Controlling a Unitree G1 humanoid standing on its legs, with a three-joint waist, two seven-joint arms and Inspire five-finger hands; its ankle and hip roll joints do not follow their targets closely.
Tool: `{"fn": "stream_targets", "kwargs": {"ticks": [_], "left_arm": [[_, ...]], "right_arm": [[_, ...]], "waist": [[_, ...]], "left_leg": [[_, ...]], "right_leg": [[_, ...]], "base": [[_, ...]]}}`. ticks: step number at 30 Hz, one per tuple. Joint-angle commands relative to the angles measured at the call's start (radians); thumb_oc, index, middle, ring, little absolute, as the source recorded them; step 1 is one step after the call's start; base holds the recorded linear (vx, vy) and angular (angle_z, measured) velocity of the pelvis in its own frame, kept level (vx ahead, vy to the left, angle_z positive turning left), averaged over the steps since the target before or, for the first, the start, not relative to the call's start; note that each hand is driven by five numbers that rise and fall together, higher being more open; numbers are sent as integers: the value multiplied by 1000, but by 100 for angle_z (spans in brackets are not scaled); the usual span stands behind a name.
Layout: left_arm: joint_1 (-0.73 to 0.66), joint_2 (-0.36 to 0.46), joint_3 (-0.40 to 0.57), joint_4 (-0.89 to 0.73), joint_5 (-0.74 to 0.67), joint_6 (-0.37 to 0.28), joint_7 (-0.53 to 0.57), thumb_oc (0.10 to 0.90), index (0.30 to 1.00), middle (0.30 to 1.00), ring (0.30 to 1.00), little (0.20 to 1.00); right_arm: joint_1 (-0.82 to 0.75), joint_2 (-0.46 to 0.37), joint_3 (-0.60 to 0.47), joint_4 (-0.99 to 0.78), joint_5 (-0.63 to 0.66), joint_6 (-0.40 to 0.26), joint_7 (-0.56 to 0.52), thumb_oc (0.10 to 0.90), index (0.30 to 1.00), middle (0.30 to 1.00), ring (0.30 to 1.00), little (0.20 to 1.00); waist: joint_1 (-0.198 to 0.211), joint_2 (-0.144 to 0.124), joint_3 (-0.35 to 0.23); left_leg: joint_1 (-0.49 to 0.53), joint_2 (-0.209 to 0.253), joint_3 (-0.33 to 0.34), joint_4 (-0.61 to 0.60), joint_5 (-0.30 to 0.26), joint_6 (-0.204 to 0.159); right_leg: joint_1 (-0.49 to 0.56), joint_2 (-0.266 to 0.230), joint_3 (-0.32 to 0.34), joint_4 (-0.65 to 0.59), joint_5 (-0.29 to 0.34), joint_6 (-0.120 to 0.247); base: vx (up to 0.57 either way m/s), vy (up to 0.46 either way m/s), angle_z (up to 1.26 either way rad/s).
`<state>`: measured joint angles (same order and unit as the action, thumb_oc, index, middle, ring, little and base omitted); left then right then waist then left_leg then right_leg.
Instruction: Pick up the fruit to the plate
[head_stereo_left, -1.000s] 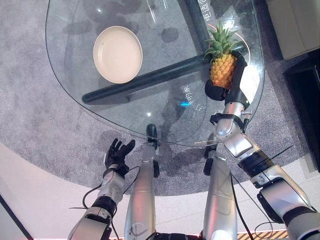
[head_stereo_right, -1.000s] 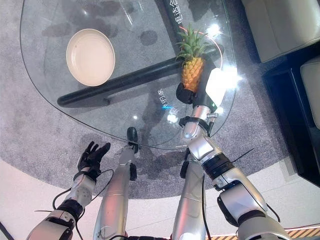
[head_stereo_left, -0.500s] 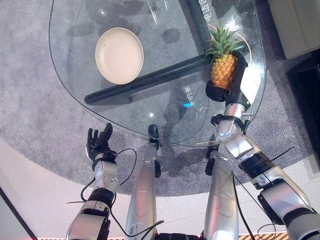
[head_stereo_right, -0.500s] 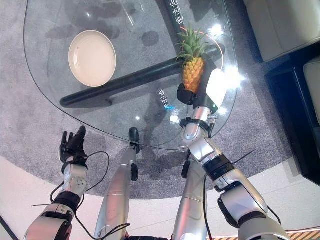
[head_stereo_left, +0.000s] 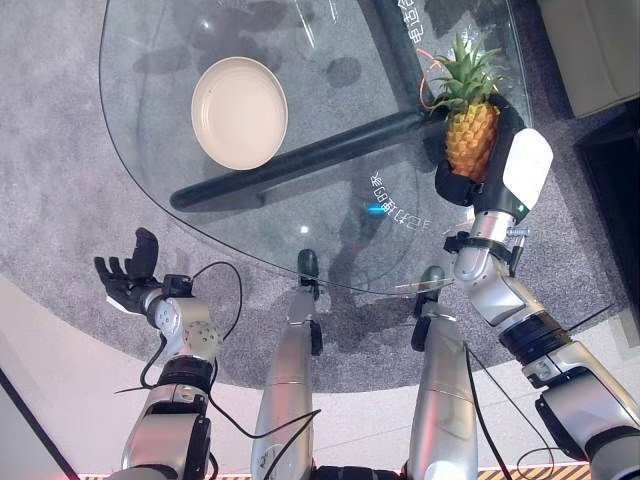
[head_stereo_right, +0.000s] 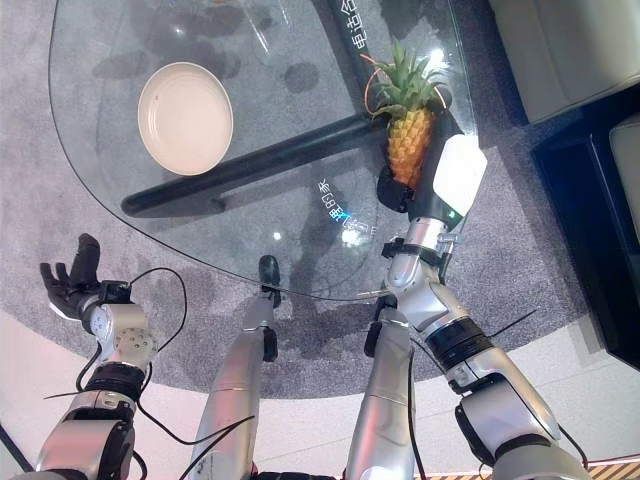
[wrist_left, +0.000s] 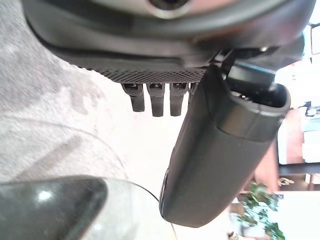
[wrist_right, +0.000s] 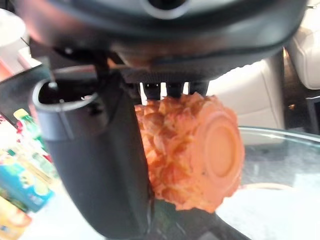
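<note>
An orange pineapple (head_stereo_left: 472, 138) with a green crown is held on its side over the right end of the glass table (head_stereo_left: 330, 235). My right hand (head_stereo_left: 456, 186) is shut on its lower body, fingers behind it and thumb (wrist_right: 100, 165) in front; its round base (wrist_right: 215, 150) faces the right wrist camera. The cream plate (head_stereo_left: 239, 112) sits bare at the table's far left. Off the table's near left edge, my left hand (head_stereo_left: 125, 281) hangs over the carpet, open, with straight fingers (wrist_left: 150, 97) and nothing in it.
A dark bar of the table's base (head_stereo_left: 300, 160) runs under the glass between plate and pineapple. A beige sofa (head_stereo_left: 590, 50) stands at the far right, with dark furniture (head_stereo_left: 615, 190) beside the table's right edge. Grey carpet (head_stereo_left: 60, 170) surrounds the table.
My right hand has carried the pineapple a little to the right and farther away. My left hand has swung outward to the left, away from the table edge.
</note>
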<state>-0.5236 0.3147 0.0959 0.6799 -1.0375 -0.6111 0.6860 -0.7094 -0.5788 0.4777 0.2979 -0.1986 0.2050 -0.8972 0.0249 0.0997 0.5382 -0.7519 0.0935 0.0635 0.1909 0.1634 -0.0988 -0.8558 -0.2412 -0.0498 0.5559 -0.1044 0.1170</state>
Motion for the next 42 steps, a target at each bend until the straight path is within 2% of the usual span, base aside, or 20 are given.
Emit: {"fn": "stream_targets", "kwargs": {"ticks": [1, 7, 10, 12, 20, 23, 29, 42], "left_arm": [[-34, 109, 42, -45, 135, -129, 38, 800, 900, 900, 900, 900], [-40, 99, 32, -173, 241, -129, 68, 800, 900, 900, 900, 900], [-53, 77, -1, -272, 353, -121, 37, 800, 900, 900, 900, 900], [-57, 76, -20, -328, 379, -103, 19, 800, 900, 900, 900, 900], [-66, 58, -76, -459, 347, -77, -156, 800, 900, 900, 900, 900], [-83, 53, -111, -508, 296, -7, -279, 800, 900, 900, 900, 900], [-119, 56, -167, -546, 262, 70, -395, 800, 900, 900, 900, 900], [-223, 51, -269, -575, 197, 190, -499, 800, 900, 900, 900, 900]], "right_arm": [[-79, -59, -40, -163, -147, -126, -77, 100, 300, 300, 300, 200], [-78, -69, -52, -200, -184, -139, -52, 100, 300, 300, 300, 200], [-80, -68, -65, -221, -246, -160, -29, 100, 300, 300, 300, 200], [-83, -69, -73, -234, -268, -173, -22, 100, 300, 300, 300, 200], [-85, -39, -96, -262, -312, -226, -14, 100, 300, 300, 300, 200], [-92, -26, -105, -285, -328, -242, 11, 100, 300, 300, 300, 200], [-116, -26, -91, -310, -336, -266, 59, 100, 300, 300, 300, 200], [-184, -14, -42, -349, -317, -271, 116, 100, 300, 300, 300, 200]], "waist": [[-4, 18, -18], [2, 20, -18], [7, 18, -18], [10, 15, -18], [10, 0, -18], [6, -2, -18], [-3, 1, -18], [-19, -3, -18]], "left_leg": [[15, -52, -4, 60, -102, 18], [11, -52, -1, 55, -97, 18], [12, -52, 0, 46, -97, 20], [8, -53, -3, 45, -97, 21], [16, -53, -5, 40, -106, 21], [11, -51, -2, 33, -97, 22], [20, -50, 6, 21, -93, 23], [35, -49, 21, 5, -89, 21]], "right_leg": [[54, 45, -78, -143, 49, -24], [55, 43, -81, -154, 58, -23], [64, 39, -88, -167, 63, -17], [65, 39, -92, -173, 69, -14], [84, 39, -99, -190, 74, -4], [82, 39, -101, -203, 90, 1], [90, 38, -96, -218, 99, 6], [105, 34, -93, -247, 114, 11]], "base": [[0, 0, 0], [0, 0, 0], [-8, -26, 0], [-14, -58, 0], [-7, -16, 0], [-23, -3, 2], [-6, 3, 0], [-5, 4, -1]]}}
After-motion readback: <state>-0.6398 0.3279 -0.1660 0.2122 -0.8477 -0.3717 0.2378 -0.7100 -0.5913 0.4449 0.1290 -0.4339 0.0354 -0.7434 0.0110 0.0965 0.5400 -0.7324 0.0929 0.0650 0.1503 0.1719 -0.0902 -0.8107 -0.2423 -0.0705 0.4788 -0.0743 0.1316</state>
